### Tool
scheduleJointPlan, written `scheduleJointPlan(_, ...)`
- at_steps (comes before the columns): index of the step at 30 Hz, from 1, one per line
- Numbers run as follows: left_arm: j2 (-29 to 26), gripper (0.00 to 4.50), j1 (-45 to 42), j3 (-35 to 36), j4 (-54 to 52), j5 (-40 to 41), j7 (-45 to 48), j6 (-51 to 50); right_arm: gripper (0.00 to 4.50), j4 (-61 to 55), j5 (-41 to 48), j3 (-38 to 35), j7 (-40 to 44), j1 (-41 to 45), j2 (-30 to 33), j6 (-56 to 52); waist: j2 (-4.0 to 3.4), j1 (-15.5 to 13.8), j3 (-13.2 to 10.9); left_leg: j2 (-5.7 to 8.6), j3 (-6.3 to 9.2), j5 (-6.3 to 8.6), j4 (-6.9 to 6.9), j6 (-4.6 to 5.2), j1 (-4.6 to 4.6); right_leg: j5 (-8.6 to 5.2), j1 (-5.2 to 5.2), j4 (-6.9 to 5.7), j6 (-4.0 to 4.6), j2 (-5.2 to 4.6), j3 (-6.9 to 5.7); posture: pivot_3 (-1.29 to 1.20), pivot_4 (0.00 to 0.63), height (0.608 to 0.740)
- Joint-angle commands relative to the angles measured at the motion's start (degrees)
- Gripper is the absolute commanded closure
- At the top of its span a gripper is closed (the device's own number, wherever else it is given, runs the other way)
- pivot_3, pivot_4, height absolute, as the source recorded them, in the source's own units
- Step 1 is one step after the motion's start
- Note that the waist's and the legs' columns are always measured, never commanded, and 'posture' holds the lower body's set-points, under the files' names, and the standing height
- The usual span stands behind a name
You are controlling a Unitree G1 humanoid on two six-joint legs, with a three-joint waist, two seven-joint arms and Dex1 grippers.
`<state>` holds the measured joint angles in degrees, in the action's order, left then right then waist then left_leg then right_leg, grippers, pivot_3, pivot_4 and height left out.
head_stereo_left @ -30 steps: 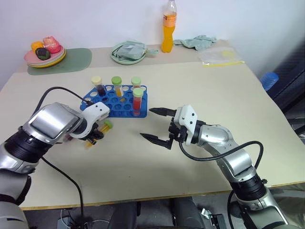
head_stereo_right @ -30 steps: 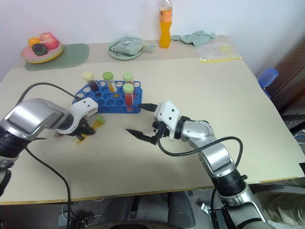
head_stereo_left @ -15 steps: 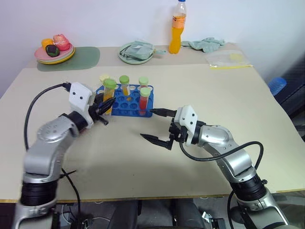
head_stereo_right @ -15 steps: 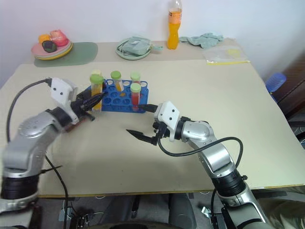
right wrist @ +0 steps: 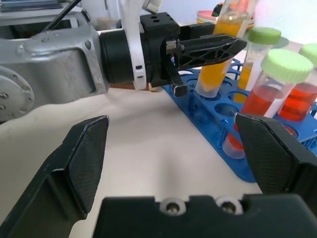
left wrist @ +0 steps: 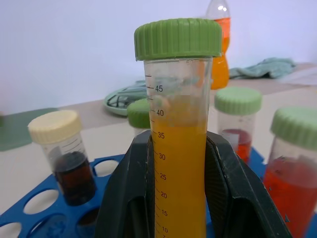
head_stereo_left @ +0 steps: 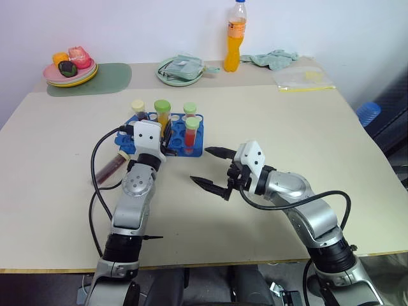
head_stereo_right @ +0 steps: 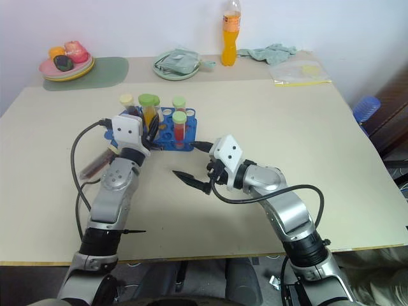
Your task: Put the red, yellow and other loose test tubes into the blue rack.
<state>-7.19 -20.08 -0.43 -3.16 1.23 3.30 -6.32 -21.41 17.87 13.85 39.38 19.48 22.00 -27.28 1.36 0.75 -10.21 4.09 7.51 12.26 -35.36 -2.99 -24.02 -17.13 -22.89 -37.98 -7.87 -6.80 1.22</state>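
Two black fingers [left wrist: 233,188] of the left gripper [head_stereo_left: 167,136] are clamped on the yellow tube [left wrist: 179,148], one on each side of it, and hold it upright with its green cap on top. The tube's lower end hangs over the near-left part of the blue rack [head_stereo_left: 199,150], just above the holes; whether it has entered one cannot be told.

Just beside it in the rack stand other tubes: a dark one [head_stereo_left: 138,109] with a cream cap at the far-left corner, and two red ones with green caps, the far red tube [head_stereo_left: 190,112] at the rear and the near red tube [head_stereo_left: 191,131] at the rack's right end. A maroon tube [head_stereo_left: 112,167] lies on its side on the table [head_stereo_left: 306,115], left of the left arm and apart from the rack.

The right gripper [head_stereo_left: 213,168] hovers over the table to the right of the rack, its jaws spread wide and holding nothing, pointing toward the rack's near right corner.

At the table's far edge stand an orange bottle [head_stereo_left: 234,36], a plate [head_stereo_left: 178,70] with a cloth on it, a crumpled rag [head_stereo_left: 274,58], a plastic bag [head_stereo_left: 303,78], and a dish of toy food [head_stereo_left: 69,65] on a green mat [head_stereo_left: 108,78].
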Motion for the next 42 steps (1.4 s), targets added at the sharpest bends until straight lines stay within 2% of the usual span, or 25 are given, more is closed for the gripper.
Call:
scheduleJointPlan(1,0.06,3.75,-1.29,-0.31,-0.21,-0.93,0.23,2.13,0.0,-3.18,1.13,-1.47,-0.83,0.07,-0.6,0.05,0.0,0.02,0.0,0.0,0.0,0.0,0.0,0.0,0.0,0.0,0.0,0.0,0.0,0.0,0.0,0.0,0.15,0.74)
scheduleJointPlan(10,-1.22,3.75,-4.41,0.53,6.74,-1.41,1.2,4.52,0.0,-3.23,1.78,-1.41,-1.55,-0.14,-0.76,-0.27,0.0,0.06,0.0,0.01,0.0,0.0,0.0,0.0,0.0,0.0,0.01,0.0,0.0,0.0,-0.02,0.0,0.15,0.74)
scheduleJointPlan(19,-0.28,3.75,-4.41,1.4,10.59,-0.1,1.58,7.02,0.0,-3.51,1.93,-1.53,-2.16,-0.48,-1.12,-0.67,0.0,-0.06,0.01,0.01,0.04,0.0,-0.05,-0.01,0.01,0.0,0.06,-0.01,0.0,0.0,-0.04,0.0,0.15,0.74)
scheduleJointPlan(21,0.12,2.73,-3.81,2.14,10.47,0.59,1.29,7.34,0.0,-3.46,1.92,-1.52,-2.19,-0.45,-1.15,-0.61,0.0,-0.04,0.01,0.01,0.05,0.0,-0.05,-0.01,0.01,0.0,0.06,-0.01,0.0,0.0,-0.05,0.0,0.15,0.74)
scheduleJointPlan(24,0.13,1.45,-3.06,2.73,9.88,0.46,1.03,8.01,0.0,-3.47,2.01,-1.45,-2.1,-0.45,-1.2,-0.56,0.0,0.11,0.0,0.01,0.05,0.0,-0.05,0.0,0.01,0.0,0.06,-0.01,-0.01,0.0,-0.04,0.0,0.15,0.74)
scheduleJointPlan(26,0.21,0.35,-2.64,3.27,9.24,0.87,0.83,8.43,0.0,-3.41,2.14,-1.39,-1.96,-0.41,-1.24,-0.53,0.0,0.11,0.0,0.01,0.06,0.0,-0.04,0.0,0.01,0.0,0.04,-0.01,0.0,0.01,-0.05,0.0,0.15,0.74)
scheduleJointPlan(27,0.03,0.03,-2.43,3.33,8.77,0.88,0.9,8.71,0.0,-3.36,2.21,-1.34,-1.89,-0.37,-1.27,-0.53,0.0,0.07,0.0,0.01,0.06,0.0,-0.04,-0.01,0.01,0.0,0.04,-0.02,0.0,0.01,-0.05,0.0,0.15,0.74)
scheduleJointPlan(33,-1.66,0.03,-0.46,6.34,-0.36,3.53,2.0,8.34,0.0,-3.43,2.13,-1.02,-1.67,-0.26,-1.13,-0.43,0.0,0.1,0.0,0.0,0.08,0.0,-0.03,-0.01,0.01,0.0,0.03,-0.02,0.0,0.01,-0.05,0.0,0.15,0.74)
scheduleJointPlan(37,-7.0,0.03,-0.5,14.18,-9.91,12.41,4.71,2.3,0.0,-3.69,2.2,-1.29,-1.76,-0.47,-0.91,-0.65,-0.02,0.36,0.01,-0.04,0.16,0.0,-0.01,-0.01,0.0,0.0,-0.01,-0.02,0.0,0.03,-0.03,0.0,0.15,0.74)
scheduleJointPlan(40,-15.88,0.03,-1.67,18.08,-11.75,20.26,10.25,-11.32,0.0,-3.52,2.57,-1.26,-1.32,-0.44,-0.82,-0.72,-0.02,0.32,0.01,-0.04,0.16,0.0,0.01,-0.01,0.03,-0.01,0.01,-0.03,0.0,0.04,-0.03,0.0,0.15,0.74)
scheduleJointPlan(42,-24.04,0.03,-2.12,18.87,-10.39,21.12,13.13,-21.49,0.0,-3.3,2.69,-1.09,-0.87,-0.29,-0.78,-0.58,-0.03,0.31,0.02,-0.03,0.14,0.0,0.0,0.0,0.04,-0.01,0.05,-0.02,0.0,0.04,-0.03,0.0,0.15,0.74)
